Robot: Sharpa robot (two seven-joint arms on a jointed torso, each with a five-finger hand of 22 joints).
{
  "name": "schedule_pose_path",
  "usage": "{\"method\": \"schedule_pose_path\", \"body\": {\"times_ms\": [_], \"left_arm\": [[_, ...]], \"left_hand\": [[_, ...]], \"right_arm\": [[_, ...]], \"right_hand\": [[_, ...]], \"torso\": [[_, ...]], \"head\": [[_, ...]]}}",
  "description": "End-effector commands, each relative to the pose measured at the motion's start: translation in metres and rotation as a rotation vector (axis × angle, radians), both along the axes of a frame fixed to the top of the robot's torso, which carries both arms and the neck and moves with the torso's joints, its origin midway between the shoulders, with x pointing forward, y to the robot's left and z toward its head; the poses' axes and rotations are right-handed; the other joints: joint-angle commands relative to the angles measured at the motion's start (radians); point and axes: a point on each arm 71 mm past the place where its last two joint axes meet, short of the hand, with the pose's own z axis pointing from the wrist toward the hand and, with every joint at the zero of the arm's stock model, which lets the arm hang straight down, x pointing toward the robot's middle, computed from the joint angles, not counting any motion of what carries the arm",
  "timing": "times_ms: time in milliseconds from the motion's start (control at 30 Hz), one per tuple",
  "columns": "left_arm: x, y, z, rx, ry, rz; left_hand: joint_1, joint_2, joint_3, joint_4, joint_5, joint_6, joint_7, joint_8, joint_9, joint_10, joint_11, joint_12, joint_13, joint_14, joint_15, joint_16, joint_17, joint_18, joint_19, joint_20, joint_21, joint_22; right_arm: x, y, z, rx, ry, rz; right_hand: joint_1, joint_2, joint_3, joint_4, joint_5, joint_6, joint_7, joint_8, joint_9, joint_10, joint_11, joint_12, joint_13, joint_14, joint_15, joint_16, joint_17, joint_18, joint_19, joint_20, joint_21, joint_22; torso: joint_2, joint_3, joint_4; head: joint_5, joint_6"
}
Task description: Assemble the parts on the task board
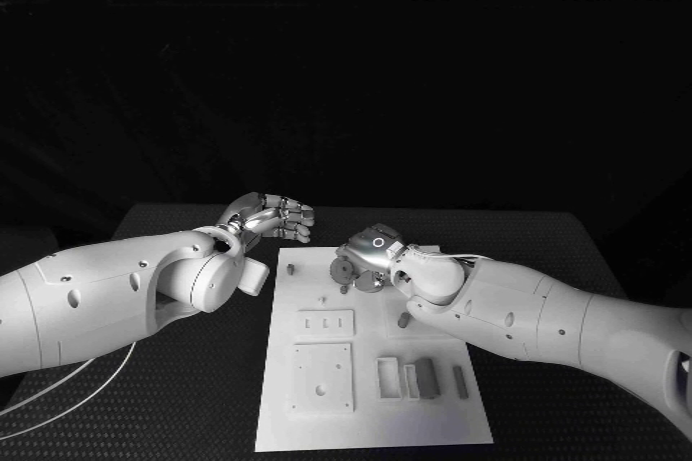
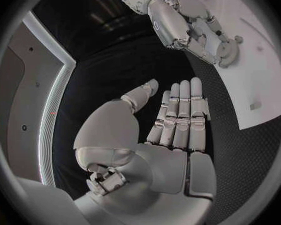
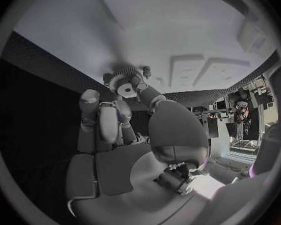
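Meanwhile, the right hand pinches a gear-shaped part tilted just above the task board near its far edge; left hand hovers empty, fingers straight.

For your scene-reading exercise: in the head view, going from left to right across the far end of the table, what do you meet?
Left hand → small peg on the task board → gear part → right hand.

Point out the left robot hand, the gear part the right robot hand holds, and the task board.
left robot hand (image 2: pixel 178 120): left wrist view, on its straight fingers.
gear part (image 3: pixel 123 80): right wrist view, on its toothed rim.
task board (image 1: pixel 368 421): head view, bare near edge.
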Motion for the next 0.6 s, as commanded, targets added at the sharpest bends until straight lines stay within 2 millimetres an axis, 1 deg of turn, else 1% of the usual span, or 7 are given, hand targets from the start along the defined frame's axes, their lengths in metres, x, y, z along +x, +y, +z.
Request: {"method": "schedule_pose_path", "body": {"times_ms": [33, 367, 500, 600], "left_arm": [[-0.0002, -0.0026, 0.0016, -0.010, -0.006, -0.014], [0.0000, -0.0032, 0.0016, -0.010, -0.006, -0.014], [-0.0001, -0.0032, 0.0016, -0.010, -0.005, -0.015], [-0.0001, -0.0033, 0.0016, -0.010, -0.005, -0.015]], "left_hand": [[-0.001, -0.005, 0.002, 0.002, -0.004, -0.006, -0.001, -0.005, -0.001, -0.003, 0.005, -0.005, 0.001, 0.004, -0.001, -0.007, 0.002, 0.009, 0.000, -0.001, -0.006, 0.002], [-0.001, -0.005, 0.002, 0.002, -0.004, -0.006, 0.000, -0.005, -0.001, -0.003, 0.005, -0.006, 0.002, 0.005, -0.001, -0.007, 0.002, 0.009, 0.000, -0.001, -0.006, 0.002], [-0.001, -0.005, 0.002, 0.002, -0.004, -0.006, 0.000, -0.005, -0.001, -0.003, 0.005, -0.006, 0.002, 0.005, -0.001, -0.007, 0.002, 0.009, 0.000, -0.001, -0.006, 0.002], [-0.001, -0.005, 0.002, 0.002, -0.004, -0.006, 0.000, -0.005, -0.001, -0.003, 0.005, -0.006, 0.002, 0.005, -0.001, -0.008, 0.003, 0.009, 0.000, -0.001, -0.006, 0.002]], "right_arm": [[-0.0013, 0.0028, -0.0009, -0.012, -0.006, 0.009], [0.0003, 0.0033, -0.0047, -0.025, 0.005, -0.001], [0.0008, 0.0027, -0.0050, -0.027, 0.007, -0.004], [0.0009, 0.0035, -0.0050, -0.026, 0.007, -0.004]], "right_hand": [[0.006, -0.006, -0.004, 0.001, 0.003, 0.118, 0.004, 0.001, 0.000, 0.008, -0.001, -0.007, -0.001, 0.003, -0.001, 0.006, 0.014, 0.063, 0.004, -0.005, 0.003, 0.010], [0.005, -0.007, -0.005, 0.002, 0.003, 0.117, 0.004, 0.000, -0.001, 0.007, -0.001, -0.011, -0.006, 0.002, -0.001, 0.004, 0.010, 0.063, 0.005, -0.005, 0.003, 0.009], [0.004, -0.008, -0.005, 0.002, 0.003, 0.117, 0.004, -0.001, -0.001, 0.006, -0.001, -0.012, -0.008, 0.002, -0.001, 0.004, 0.009, 0.063, 0.005, -0.005, 0.003, 0.009], [0.004, -0.008, -0.005, 0.002, 0.003, 0.117, 0.004, -0.001, -0.002, 0.004, -0.001, -0.015, -0.011, 0.001, -0.001, 0.003, 0.007, 0.063, 0.005, -0.005, 0.002, 0.008]], "torso": [[0.000, 0.0000, 0.0001], [0.000, 0.0002, 0.0006], [0.000, -0.0002, -0.0005], [0.000, 0.0002, -0.0007]], "head": [[0.000, 0.000], [-0.002, 0.000], [0.000, 0.000], [-0.001, 0.000]]}}
